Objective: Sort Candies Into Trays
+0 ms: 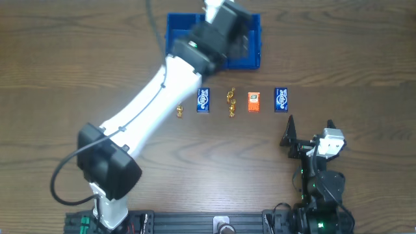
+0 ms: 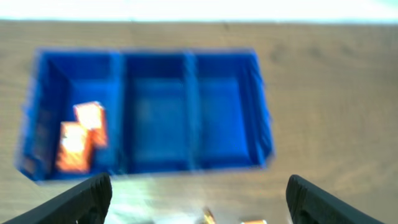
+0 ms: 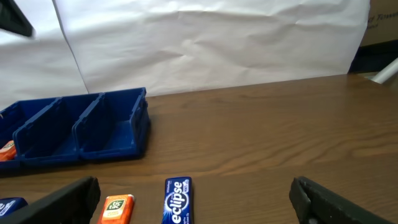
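Two orange packs (image 2: 81, 137) sit in the blue tray (image 2: 261, 118); left gripper (image 2: 199, 190) hangs above, wide and empty, so the loose orange pack (image 1: 253, 102) is probably next.

We see a dark brown wooden table (image 1: 351, 58) with the grain running along its length, evenly lit and faintly glossy. Beyond its far edge we find a creased white sheet (image 3: 217, 43) hung as a backdrop, and beside that sheet the corner of a brown cardboard box (image 3: 380, 25).
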